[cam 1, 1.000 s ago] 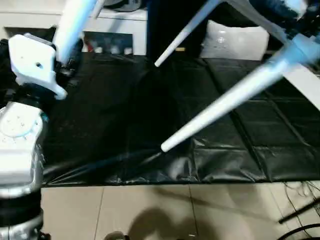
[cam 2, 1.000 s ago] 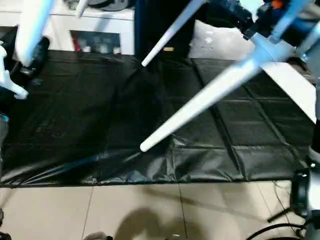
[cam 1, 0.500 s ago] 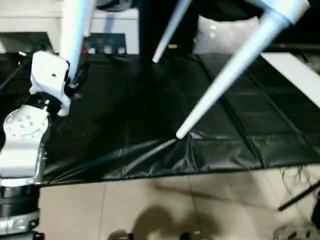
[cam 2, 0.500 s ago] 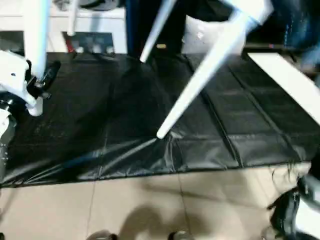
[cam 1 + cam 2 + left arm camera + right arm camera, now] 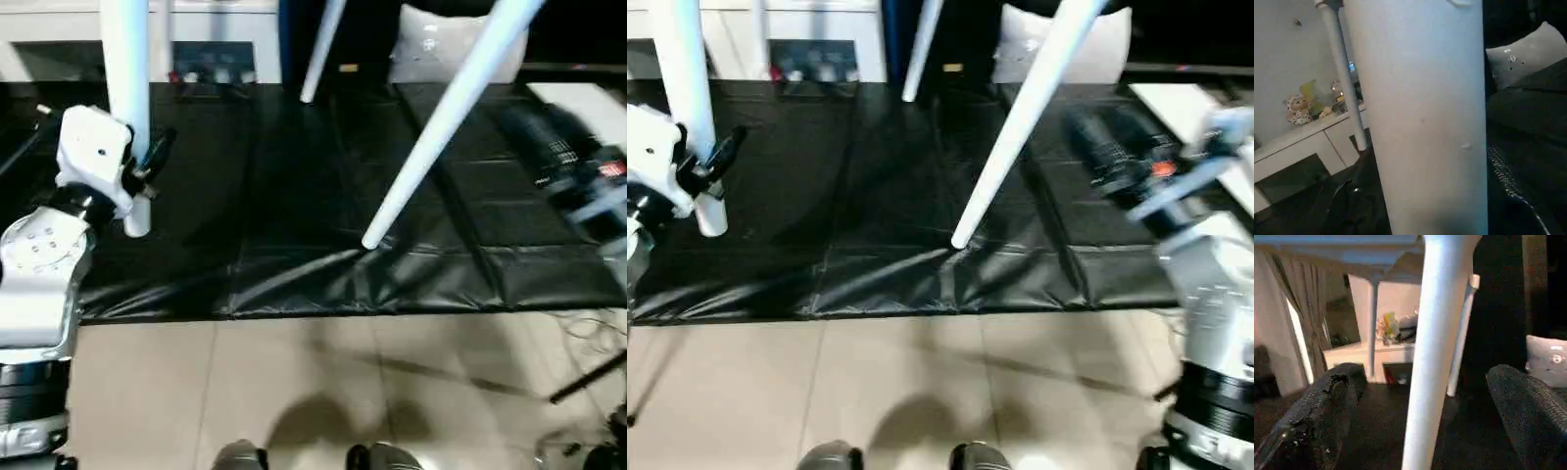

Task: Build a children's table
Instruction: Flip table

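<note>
You are standing the children's table (image 5: 460, 93) upright: left gripper (image 5: 145, 168) clamps one leg (image 5: 127, 108), right gripper (image 5: 1136, 166) gapes nearby. Next, lower all feet onto the black mat (image 5: 294, 196).

A black plastic sheet (image 5: 294, 196) covers a worktable above beige floor tiles (image 5: 294, 392); a white cabinet (image 5: 1386, 357) lines the wall beside curtains (image 5: 1283, 308).

Four white table legs show from the head camera: one at the left (image 5: 125, 98), one slanting through the middle (image 5: 446, 122), two at the back (image 5: 321, 49). There are two pincers, left (image 5: 147, 166) and right (image 5: 1122, 162), one black mat (image 5: 294, 196), one pale cushion (image 5: 431, 44) and one stuffed toy (image 5: 1299, 108).
</note>
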Robot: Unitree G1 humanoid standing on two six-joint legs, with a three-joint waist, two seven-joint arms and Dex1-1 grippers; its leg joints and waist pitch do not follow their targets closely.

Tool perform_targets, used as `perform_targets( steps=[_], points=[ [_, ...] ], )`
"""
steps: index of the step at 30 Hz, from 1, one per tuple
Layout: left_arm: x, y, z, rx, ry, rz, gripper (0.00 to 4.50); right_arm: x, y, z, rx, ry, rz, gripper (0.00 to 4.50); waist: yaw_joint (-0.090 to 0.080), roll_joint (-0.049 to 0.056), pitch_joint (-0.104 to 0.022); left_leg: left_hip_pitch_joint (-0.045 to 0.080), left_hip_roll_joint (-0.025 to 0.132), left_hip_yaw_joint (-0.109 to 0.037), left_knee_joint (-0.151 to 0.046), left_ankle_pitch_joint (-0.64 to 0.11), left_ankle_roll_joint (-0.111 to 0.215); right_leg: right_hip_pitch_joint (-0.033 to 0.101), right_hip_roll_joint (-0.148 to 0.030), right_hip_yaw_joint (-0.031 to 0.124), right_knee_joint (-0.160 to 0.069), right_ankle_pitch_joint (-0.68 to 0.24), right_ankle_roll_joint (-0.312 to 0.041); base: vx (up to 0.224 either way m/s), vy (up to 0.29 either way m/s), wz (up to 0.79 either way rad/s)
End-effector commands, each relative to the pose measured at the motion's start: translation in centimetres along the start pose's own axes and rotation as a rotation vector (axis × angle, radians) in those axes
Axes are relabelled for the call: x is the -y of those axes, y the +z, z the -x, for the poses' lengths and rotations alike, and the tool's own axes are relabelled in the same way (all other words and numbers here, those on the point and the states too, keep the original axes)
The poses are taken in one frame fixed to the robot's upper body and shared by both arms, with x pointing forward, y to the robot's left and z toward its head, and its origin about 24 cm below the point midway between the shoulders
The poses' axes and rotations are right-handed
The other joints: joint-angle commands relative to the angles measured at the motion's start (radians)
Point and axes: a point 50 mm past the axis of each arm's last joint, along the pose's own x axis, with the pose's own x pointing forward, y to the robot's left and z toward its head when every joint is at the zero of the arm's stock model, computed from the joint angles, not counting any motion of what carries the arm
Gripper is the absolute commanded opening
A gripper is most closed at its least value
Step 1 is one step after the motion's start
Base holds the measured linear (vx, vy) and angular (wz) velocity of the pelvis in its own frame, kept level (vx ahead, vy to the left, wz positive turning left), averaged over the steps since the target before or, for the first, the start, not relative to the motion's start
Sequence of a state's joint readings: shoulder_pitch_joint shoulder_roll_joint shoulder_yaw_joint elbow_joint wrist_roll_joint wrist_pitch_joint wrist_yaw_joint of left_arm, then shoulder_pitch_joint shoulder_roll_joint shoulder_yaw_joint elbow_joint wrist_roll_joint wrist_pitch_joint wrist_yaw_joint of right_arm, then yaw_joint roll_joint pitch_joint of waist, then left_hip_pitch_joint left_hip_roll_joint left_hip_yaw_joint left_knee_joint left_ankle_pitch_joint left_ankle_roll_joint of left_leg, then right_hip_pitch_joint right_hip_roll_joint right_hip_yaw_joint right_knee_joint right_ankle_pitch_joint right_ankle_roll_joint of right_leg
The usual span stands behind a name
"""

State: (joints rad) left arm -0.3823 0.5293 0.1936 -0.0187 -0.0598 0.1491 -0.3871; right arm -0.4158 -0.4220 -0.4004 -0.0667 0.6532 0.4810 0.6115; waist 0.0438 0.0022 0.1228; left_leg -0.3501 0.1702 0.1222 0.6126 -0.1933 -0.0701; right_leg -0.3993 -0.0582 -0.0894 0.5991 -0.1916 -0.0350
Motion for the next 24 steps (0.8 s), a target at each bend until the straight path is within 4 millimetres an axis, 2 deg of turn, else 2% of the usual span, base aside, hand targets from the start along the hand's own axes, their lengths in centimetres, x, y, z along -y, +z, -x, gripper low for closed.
perform_targets(
  steps=[1,2,3,4,5,6,7,8,9,10,11,12,13,14,15,16,17,19,21,22,24],
  points=[
    [0.1,0.5,0.2,0.012,-0.034,-0.044,1.79,0.2,-0.6,-0.6,-0.008,-0.023,0.016,4.5,-0.041,0.018,-0.036,0.059,0.04,-0.024,-0.084,-0.643,0.002,0.016,-0.047,-0.045,-0.162,-0.674,0.036,0.0,0.0,0.0],
    [0.1,0.4,0.3,0.009,-0.035,-0.048,1.79,0.3,-0.8,-0.9,-0.007,-0.027,0.017,4.5,-0.04,0.036,-0.032,0.034,0.069,-0.039,-0.127,-0.749,-0.007,0.048,-0.035,-0.058,-0.119,-0.574,0.025,-0.094,0.035,-0.08],
    [0.1,0.4,0.4,0.007,-0.036,-0.049,1.77,0.3,-0.8,-1.0,-0.005,-0.031,0.015,4.5,-0.003,0.044,-0.037,-0.076,0.111,-0.044,-0.21,-0.88,-0.018,0.123,-0.038,-0.016,0.103,-0.185,-0.024,-0.094,0.035,-0.08],
    [0.1,0.3,0.5,0.001,-0.037,-0.052,1.75,0.4,-1.1,-1.5,-0.001,-0.042,0.011,4.5,0.018,0.017,-0.048,-0.035,0.091,-0.012,-0.206,-0.822,0.011,0.085,-0.034,0.039,0.122,-0.206,-0.007,-0.059,-0.025,0.0],
    [0.1,0.3,0.6,0.0,-0.038,-0.052,1.75,0.4,-1.1,-1.7,-0.001,-0.038,0.011,4.5,-0.001,-0.023,-0.063,0.008,0.06,-0.01,-0.147,-0.688,-0.012,0.059,-0.071,0.082,0.06,-0.412,0.012,0.033,-0.063,-0.08],
    [0.0,0.2,0.6,-0.003,-0.038,-0.054,1.75,0.3,-1.3,-2.0,-0.005,-0.028,0.008,4.5,0.007,-0.031,-0.043,0.047,-0.004,-0.006,0.034,-0.357,-0.026,-0.023,-0.187,0.081,-0.143,-1.014,0.002,0.033,-0.063,-0.08],
    [0.0,0.1,0.8,-0.01,-0.041,-0.062,1.72,0.3,-1.8,-2.7,-0.013,-0.01,0.011,4.5,0.024,-0.041,-0.059,-0.033,0.013,-0.015,-0.026,-0.093,0.002,0.055,-0.157,0.087,-0.109,-0.898,-0.007,0.066,-0.039,-0.24],
    [0.0,0.1,0.8,-0.01,-0.041,-0.062,1.72,0.3,-1.8,-2.7,-0.013,-0.01,0.011,4.5,0.024,-0.041,-0.059,-0.033,0.013,-0.015,-0.026,-0.093,0.002,0.055,-0.157,0.087,-0.109,-0.898,-0.007,0.0,0.0,0.0],
    [-0.1,0.1,0.8,-0.012,-0.042,-0.065,1.72,0.3,-1.9,-2.9,-0.016,-0.004,0.012,4.5,0.02,-0.011,-0.059,-0.017,0.034,-0.011,-0.07,-0.163,-0.02,0.028,-0.099,0.057,-0.086,-0.664,-0.061,0.0,0.0,0.0],
    [-0.1,0.0,0.9,-0.015,-0.041,-0.066,1.72,0.4,-2.2,-3.4,-0.017,0.005,0.01,4.5,0.009,0.0,-0.068,-0.014,0.05,-0.011,-0.086,-0.253,-0.033,0.028,-0.078,0.05,-0.059,-0.474,-0.109,0.0,0.0,0.0],
    [-0.2,0.0,0.9,-0.017,-0.04,-0.066,1.72,0.4,-2.3,-3.7,-0.017,0.009,0.004,4.5,0.006,0.005,-0.069,-0.015,0.055,-0.012,-0.091,-0.278,-0.041,0.029,-0.075,0.05,-0.053,-0.407,-0.13,0.0,0.0,0.0],
    [-0.2,0.0,1.0,-0.019,-0.04,-0.067,1.72,0.4,-2.4,-4.0,-0.016,0.013,-0.003,4.5,0.002,0.002,-0.072,-0.027,0.058,-0.014,-0.098,-0.293,-0.044,0.04,-0.074,0.047,-0.042,-0.314,-0.161,0.0,0.0,0.0],
    [-0.3,-0.1,1.1,-0.024,-0.039,-0.071,1.72,0.6,-2.6,-4.6,-0.013,0.012,-0.009,4.5,0.004,0.002,-0.069,-0.021,0.058,-0.008,-0.1,-0.345,-0.044,0.034,-0.075,0.048,-0.048,-0.32,-0.167,0.0,0.0,0.0],
    [-0.3,-0.1,1.1,-0.025,-0.04,-0.071,1.72,0.6,-2.7,-4.7,-0.014,0.013,-0.01,4.5,0.003,0.002,-0.07,-0.019,0.056,-0.006,-0.098,-0.36,-0.046,0.032,-0.078,0.05,-0.048,-0.322,-0.173,0.0,0.0,0.0],
    [-0.3,-0.1,1.1,-0.026,-0.041,-0.072,1.72,0.6,-2.8,-4.9,-0.014,0.018,-0.011,4.5,0.003,-0.003,-0.072,-0.022,0.055,-0.004,-0.098,-0.354,-0.045,0.037,-0.081,0.05,-0.05,-0.323,-0.174,0.0,0.0,0.0],
    [-0.3,-0.2,1.2,-0.029,-0.043,-0.073,1.72,0.9,-2.9,-5.5,-0.016,0.005,0.002,4.5,0.007,-0.003,-0.073,-0.023,0.054,0.005,-0.095,-0.316,-0.034,0.034,-0.083,0.055,-0.051,-0.291,-0.179,0.0,0.0,0.0],
    [-0.3,-0.2,1.2,-0.029,-0.044,-0.073,1.72,1.0,-2.9,-5.7,-0.013,0.002,0.001,4.5,0.009,-0.01,-0.077,-0.024,0.055,0.011,-0.094,-0.274,-0.023,0.038,-0.083,0.056,-0.048,-0.251,-0.185,0.0,0.0,0.0],
    [-0.3,-0.2,1.3,-0.03,-0.047,-0.072,1.72,0.7,-2.9,-6.2,0.0,0.038,-0.036,4.5,0.009,-0.007,-0.079,-0.028,0.056,0.016,-0.092,-0.226,-0.01,0.041,-0.083,0.057,-0.04,-0.195,-0.197,0.026,0.006,0.0],
    [-0.2,-0.2,1.3,-0.031,-0.049,-0.072,1.72,0.6,-3.0,-6.5,0.003,0.064,-0.047,4.5,0.013,-0.005,-0.085,-0.027,0.059,0.023,-0.088,-0.161,0.009,0.045,-0.078,0.056,-0.029,-0.078,-0.214,0.052,0.008,0.0],
    [-0.2,-0.4,1.3,-0.038,-0.062,-0.071,1.72,0.2,-3.4,-7.3,-0.009,0.118,-0.052,4.5,0.014,-0.006,-0.088,-0.027,0.058,0.026,-0.085,-0.134,0.019,0.048,-0.077,0.056,-0.024,-0.028,-0.222,0.0,0.0,0.0],
    [-0.1,-0.5,1.4,-0.041,-0.07,-0.071,1.72,0.2,-3.6,-8.0,-0.014,0.125,-0.058,4.5,0.015,-0.005,-0.09,-0.029,0.056,0.029,-0.082,-0.124,0.03,0.051,-0.079,0.055,-0.022,-0.013,-0.236,0.0,0.0,0.0]
  ],
)
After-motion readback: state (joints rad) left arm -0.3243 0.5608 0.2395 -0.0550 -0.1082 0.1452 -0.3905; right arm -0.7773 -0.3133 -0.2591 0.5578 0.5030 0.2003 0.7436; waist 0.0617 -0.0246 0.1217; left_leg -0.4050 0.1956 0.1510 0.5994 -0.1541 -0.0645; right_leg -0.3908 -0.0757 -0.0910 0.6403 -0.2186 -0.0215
